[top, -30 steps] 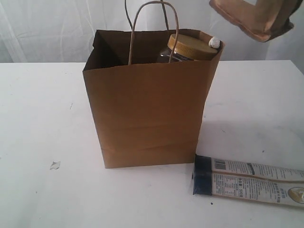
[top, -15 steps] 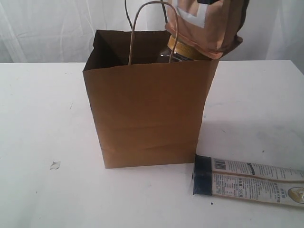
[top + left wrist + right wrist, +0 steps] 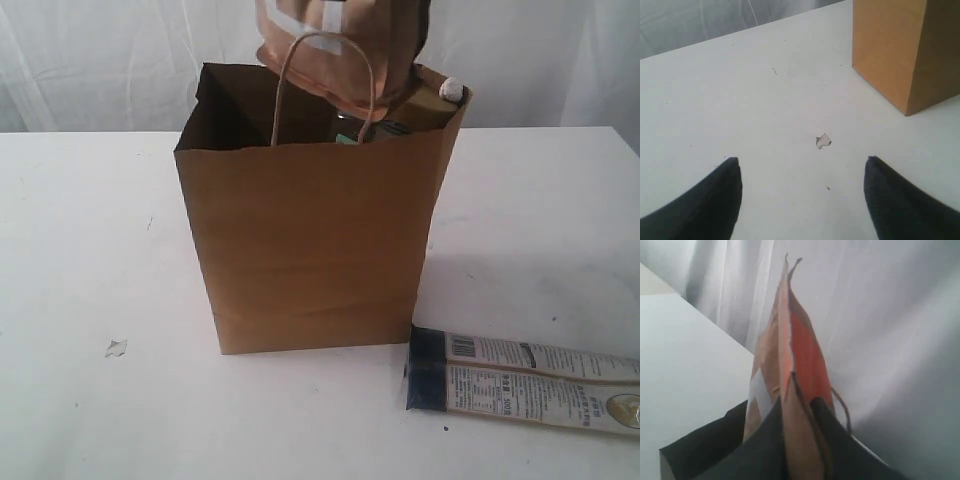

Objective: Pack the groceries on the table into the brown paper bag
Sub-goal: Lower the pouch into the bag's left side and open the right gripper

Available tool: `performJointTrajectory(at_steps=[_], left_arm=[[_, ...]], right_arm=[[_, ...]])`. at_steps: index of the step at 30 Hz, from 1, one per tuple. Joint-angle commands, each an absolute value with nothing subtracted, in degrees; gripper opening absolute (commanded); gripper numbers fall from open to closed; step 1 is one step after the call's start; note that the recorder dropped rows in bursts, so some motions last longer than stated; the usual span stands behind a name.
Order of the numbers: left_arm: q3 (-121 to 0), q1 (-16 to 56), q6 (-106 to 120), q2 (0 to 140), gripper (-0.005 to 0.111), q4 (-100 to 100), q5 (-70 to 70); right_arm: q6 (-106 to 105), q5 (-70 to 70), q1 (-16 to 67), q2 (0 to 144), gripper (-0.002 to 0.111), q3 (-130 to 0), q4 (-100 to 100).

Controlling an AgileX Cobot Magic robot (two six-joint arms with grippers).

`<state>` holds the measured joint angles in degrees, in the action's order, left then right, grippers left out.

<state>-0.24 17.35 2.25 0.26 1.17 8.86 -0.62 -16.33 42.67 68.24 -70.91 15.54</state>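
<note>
White table (image 3: 80,250) holds the bag (image 3: 310,240); the pouch (image 3: 340,50), pinched in the right gripper (image 3: 797,407), has swung from the right to its mouth, so lowering looks next; left gripper (image 3: 802,165) gapes empty; packet (image 3: 530,385) waits outside

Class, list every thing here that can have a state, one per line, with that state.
Bag, upright, top open.
Pouch, gripped, hanging at the bag's mouth.
Jar, inside bag, lid on.
Packet, flat on table, beside bag.
Left gripper, open, empty.
Right gripper, shut on pouch.
</note>
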Motion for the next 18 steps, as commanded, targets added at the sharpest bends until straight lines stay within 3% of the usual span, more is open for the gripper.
performJointTrajectory(at_steps=[1,18], left_arm=[[0.0,17.5,1.9,0.0,0.071,0.6,8.7],[0.0,17.5,1.9,0.0,0.071,0.6,8.7]], right_arm=[[-1.3,-15.2,45.2,70.1,0.000,-73.0,16.1],[-2.6,-16.5,46.9,75.5,0.000,-74.2,16.1]])
